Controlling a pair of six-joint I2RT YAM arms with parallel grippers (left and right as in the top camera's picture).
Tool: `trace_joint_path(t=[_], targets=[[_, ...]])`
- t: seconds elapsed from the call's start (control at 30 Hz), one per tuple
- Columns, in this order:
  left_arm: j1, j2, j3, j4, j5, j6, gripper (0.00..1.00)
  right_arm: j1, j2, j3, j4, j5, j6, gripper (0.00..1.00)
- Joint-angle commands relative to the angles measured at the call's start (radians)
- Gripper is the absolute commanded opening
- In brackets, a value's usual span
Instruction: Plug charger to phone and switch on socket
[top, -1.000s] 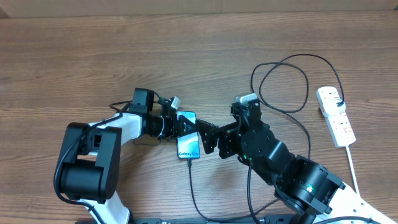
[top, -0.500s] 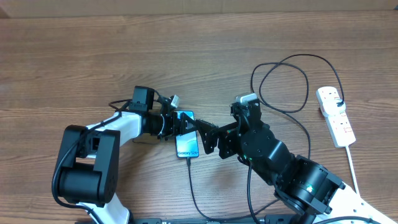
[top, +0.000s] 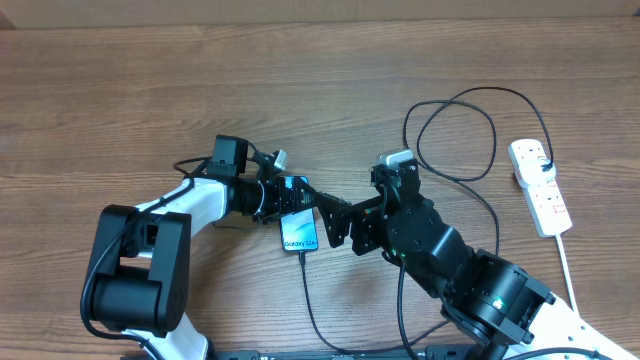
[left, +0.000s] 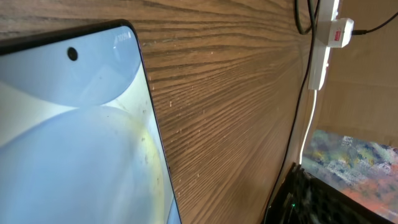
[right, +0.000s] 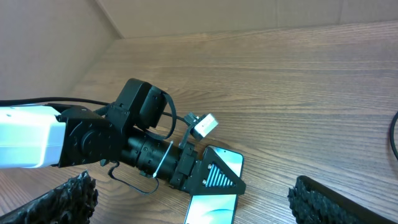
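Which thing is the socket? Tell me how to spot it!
Look down on the wooden table and go to its far right edge. The socket lies there, a small white strip with red marks. Its cord is thick and white, unlike the thin black charger looping beside it.

This is probably a robotics lab or test station rather than a home. Two white-and-black robot arms, the left arm (top: 190, 205) and the right arm (top: 440, 250), are mounted at a wood-grain bench (top: 120, 90). A plain cardboard panel (right: 217, 12) walls off its 12 o'clock edge.
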Motion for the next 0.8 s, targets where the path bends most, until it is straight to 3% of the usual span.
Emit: trace_joint_path(t=[0.0,0.17,0.77], targets=[[0.009,0.070,-0.051,-0.031,-0.377,-0.001,0.89,-0.002,0.000,0.028,0.004,0.018,0.008,1.00],[0.009,0.070,-0.051,-0.048,-0.420,-0.008,1.00,-0.002,0.008,0.028,0.001,0.018,0.008,1.00],[0.009,0.070,-0.051,-0.071,-0.541,-0.060,1.00,-0.002,0.018,0.028,-0.004,0.018,0.008,1.00]])
